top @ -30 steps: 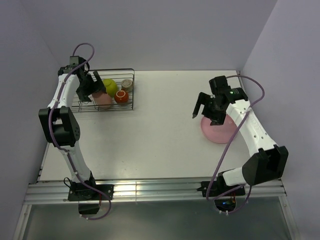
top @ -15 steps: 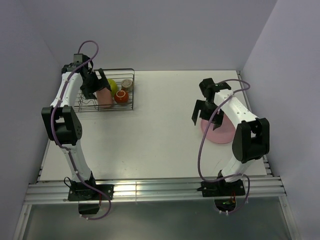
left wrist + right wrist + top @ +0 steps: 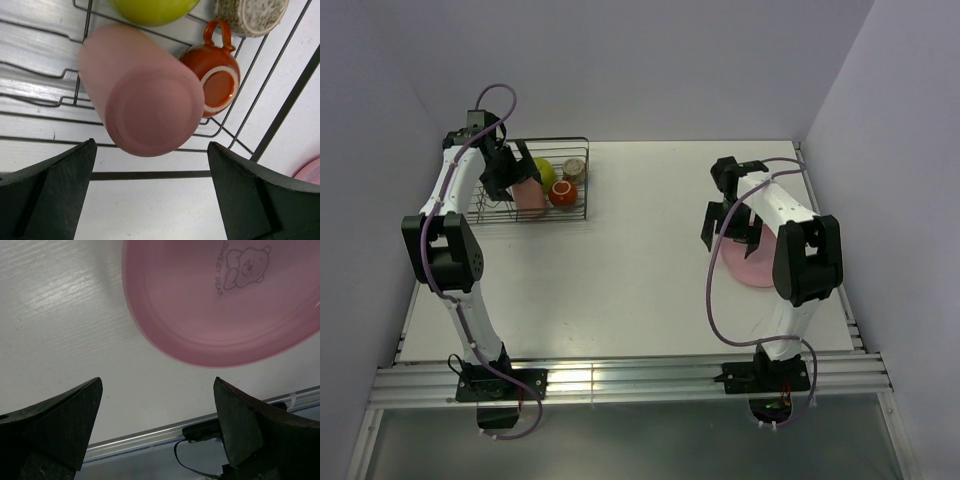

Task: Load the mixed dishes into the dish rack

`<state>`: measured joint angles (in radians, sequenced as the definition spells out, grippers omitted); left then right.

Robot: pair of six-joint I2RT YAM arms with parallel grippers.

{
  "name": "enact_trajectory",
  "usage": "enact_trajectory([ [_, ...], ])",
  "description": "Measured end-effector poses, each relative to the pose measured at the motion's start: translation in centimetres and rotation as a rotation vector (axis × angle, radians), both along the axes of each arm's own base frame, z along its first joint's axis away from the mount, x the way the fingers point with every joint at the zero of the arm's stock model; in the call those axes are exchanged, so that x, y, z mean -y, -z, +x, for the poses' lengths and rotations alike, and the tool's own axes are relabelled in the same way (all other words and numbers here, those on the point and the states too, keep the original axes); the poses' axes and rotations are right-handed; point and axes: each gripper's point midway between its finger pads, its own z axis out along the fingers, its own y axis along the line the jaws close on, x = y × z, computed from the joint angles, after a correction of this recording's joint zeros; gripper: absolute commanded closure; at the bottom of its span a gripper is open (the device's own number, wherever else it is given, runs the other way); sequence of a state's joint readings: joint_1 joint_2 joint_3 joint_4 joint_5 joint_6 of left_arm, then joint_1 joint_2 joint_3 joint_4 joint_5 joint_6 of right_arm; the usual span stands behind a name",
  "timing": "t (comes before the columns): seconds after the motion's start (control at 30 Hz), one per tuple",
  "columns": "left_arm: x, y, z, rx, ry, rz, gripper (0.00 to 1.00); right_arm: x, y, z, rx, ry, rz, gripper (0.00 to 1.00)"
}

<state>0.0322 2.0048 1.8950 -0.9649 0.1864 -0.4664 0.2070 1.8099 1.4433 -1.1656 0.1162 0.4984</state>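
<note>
Because the left gripper (image 3: 516,170) hangs over the dish rack (image 3: 150,175) at the far left with its jaws spread wide and holding nothing, the pink cup (image 3: 150,105) between them stands on its own, base up and leaning against the wires. If the arm lifts off at a slant, one finger could brush the cup and tip it onto the orange mug (image 3: 215,75) just to its right. The green bowl (image 3: 152,7) and the speckled beige cup (image 3: 252,15) sit beyond it at the far side of the rack, so a toppling cup might also knock those askew. Four of the five dishes look loaded.

Across the worktop (image 3: 640,260), well apart from the rack, the pink plate (image 3: 225,305) lies flat at the right. The right gripper (image 3: 157,385) hovers beside its left rim, jaws wide open and empty.

The plate is probably the harder piece (flat, shallow, little lip to pinch). A descent too far from the rim would close on nothing. One too far inboard could press the plate down or push it toward the right edge. A thin pinch on smooth plastic may slip during the carry across, and the crowded rack leaves little free room, so the plate might strike the cup or mug on the way in.
</note>
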Motion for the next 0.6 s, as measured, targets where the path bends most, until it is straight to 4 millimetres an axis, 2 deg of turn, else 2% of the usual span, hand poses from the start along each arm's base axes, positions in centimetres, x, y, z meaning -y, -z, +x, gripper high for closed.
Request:
enact_trajectory([
  [0.13,0.0,-0.2,-1.6,-0.016,-0.020,-0.004,0.01,0.1,1.3,0.1,-0.036,-0.004,-0.024,0.00],
  [0.3,-0.1,-3.2,-3.5,0.056,-0.060,-0.003,0.01,0.3,3.0,0.1,-0.077,-0.013,-0.059,0.05],
  [0.4,0.0,-6.2,-4.8,0.137,-0.083,-0.016,0.01,0.3,3.8,0.2,-0.093,-0.021,-0.077,0.29],
  [0.43,0.1,-7.3,-5.2,0.172,-0.092,-0.024,0.01,0.3,4.0,0.3,-0.095,-0.023,-0.082,0.47],
  [0.47,0.1,-8.4,-5.6,0.207,-0.098,-0.030,0.01,0.4,4.2,0.3,-0.097,-0.027,-0.087,0.54],
  [0.6,0.3,-12.2,-7.1,0.337,-0.120,-0.051,0.01,0.7,4.7,0.6,-0.092,-0.021,-0.115,0.60],
])
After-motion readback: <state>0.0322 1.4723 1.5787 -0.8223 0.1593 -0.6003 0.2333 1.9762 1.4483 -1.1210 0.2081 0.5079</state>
